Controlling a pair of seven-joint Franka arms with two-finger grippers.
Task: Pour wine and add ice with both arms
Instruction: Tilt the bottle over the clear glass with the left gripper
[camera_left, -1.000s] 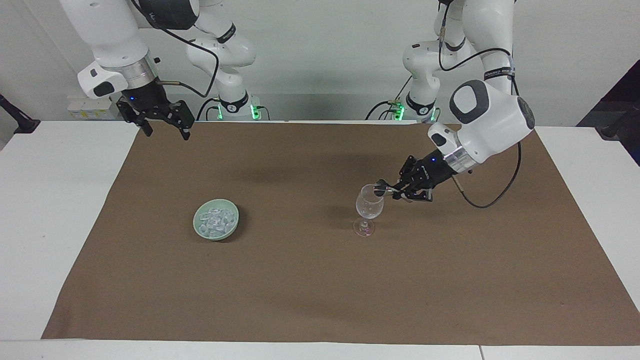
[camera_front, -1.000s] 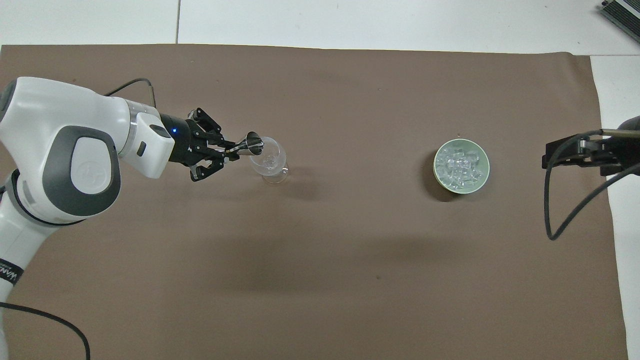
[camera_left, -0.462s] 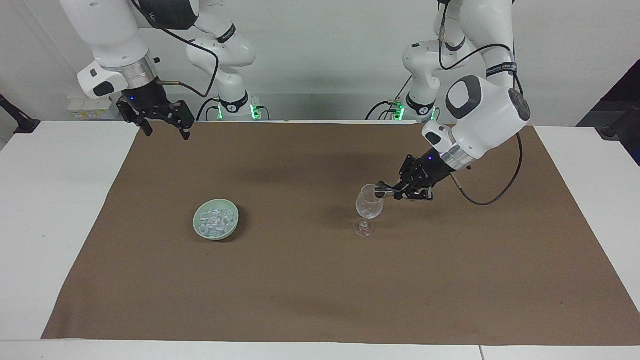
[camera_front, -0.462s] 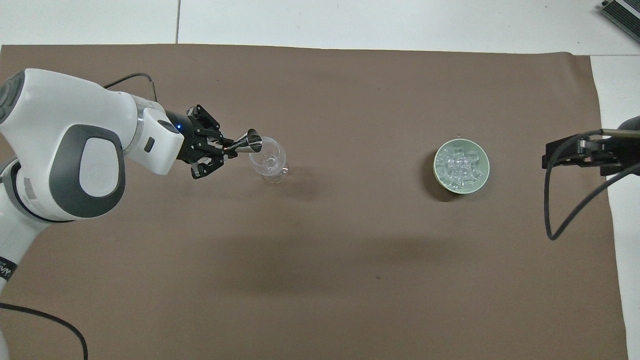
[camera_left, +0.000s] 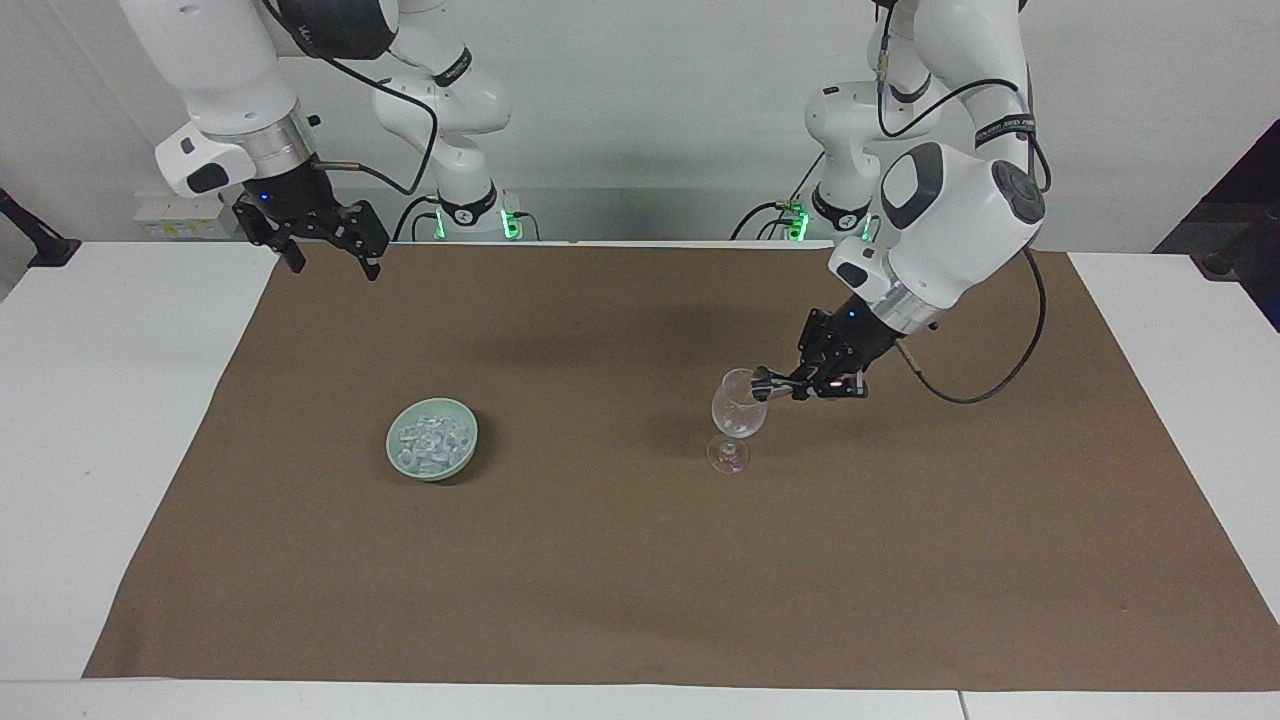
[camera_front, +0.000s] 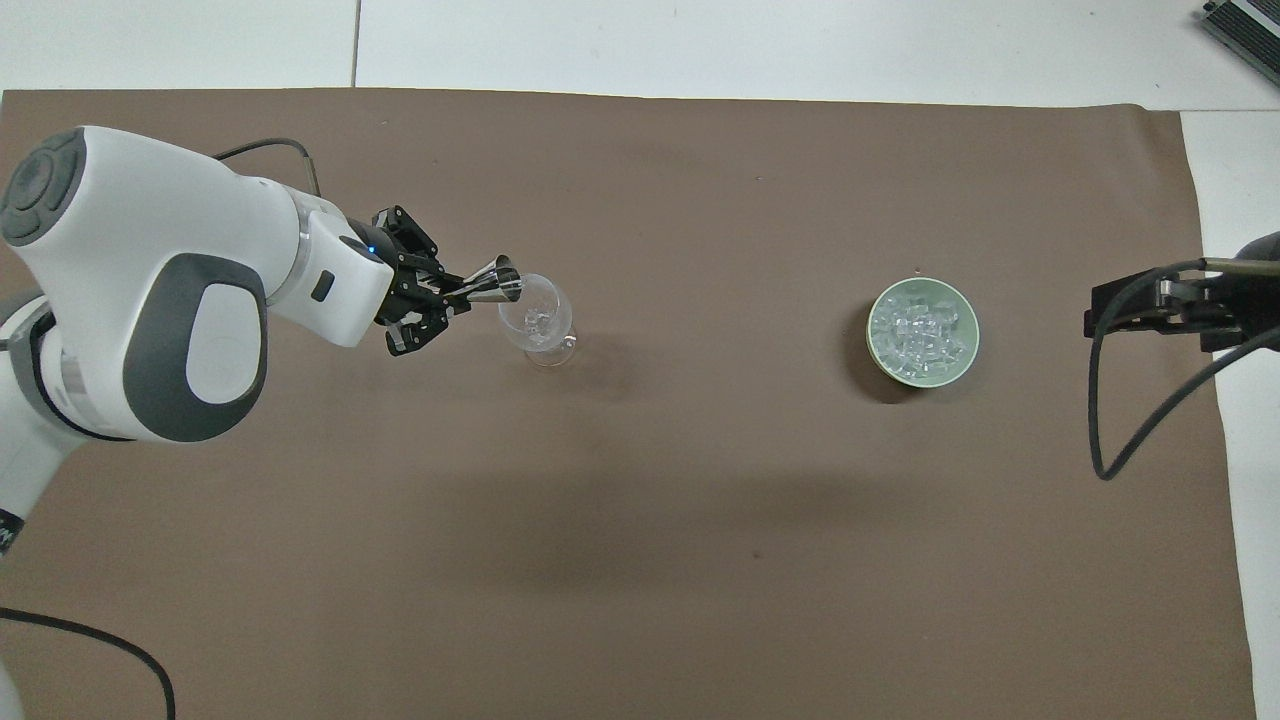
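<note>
A clear stemmed glass (camera_left: 738, 410) (camera_front: 540, 322) stands on the brown mat toward the left arm's end. My left gripper (camera_left: 792, 383) (camera_front: 452, 294) is shut on a small metal jigger (camera_left: 762, 381) (camera_front: 497, 284), held tipped with its mouth at the glass rim. No wine can be made out. The ice (camera_left: 432, 436) (camera_front: 920, 328) lies heaped in a pale green bowl (camera_left: 393, 447) (camera_front: 874, 346) toward the right arm's end. My right gripper (camera_left: 335, 262) (camera_front: 1096, 318) hangs open and empty over the mat's edge by its own base, waiting.
The brown mat (camera_left: 640, 570) (camera_front: 640, 560) covers most of the white table. A black cable (camera_front: 1130, 440) loops down from the right arm. A black cable (camera_left: 985, 385) also loops under the left wrist.
The left arm's wrist has turned a little, tilting the jigger more steeply at the glass rim. Glass, bowl and right arm have not moved.
</note>
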